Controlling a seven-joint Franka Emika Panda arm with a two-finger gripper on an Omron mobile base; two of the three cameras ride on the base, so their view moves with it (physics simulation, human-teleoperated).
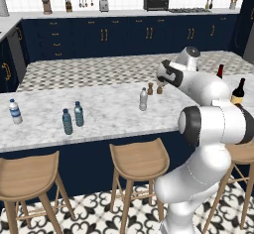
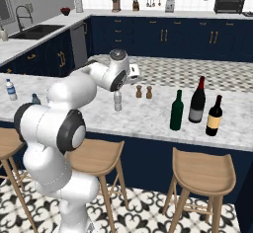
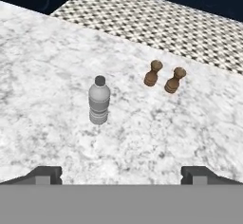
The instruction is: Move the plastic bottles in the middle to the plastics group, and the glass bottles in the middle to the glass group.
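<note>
The gripper (image 3: 121, 173) is held wide open above the marble counter (image 3: 42, 66), nothing caught between its jaws, with the clear greyish-white bottle (image 3: 99, 100) stood upright just ahead of it and the two wooden shakers (image 3: 163, 77) set a bit beyond that bottle. Off to that bottle's left, the pale blue bottle (image 1: 78, 113) is parked right beside the teal-blue bottle (image 1: 67, 121), with the white blue-banded bottle (image 1: 15, 111) further out. The green wine bottle (image 2: 176, 110) is found well right of the clear bottle, near the two red-topped wine bottles (image 2: 198, 100).
</note>
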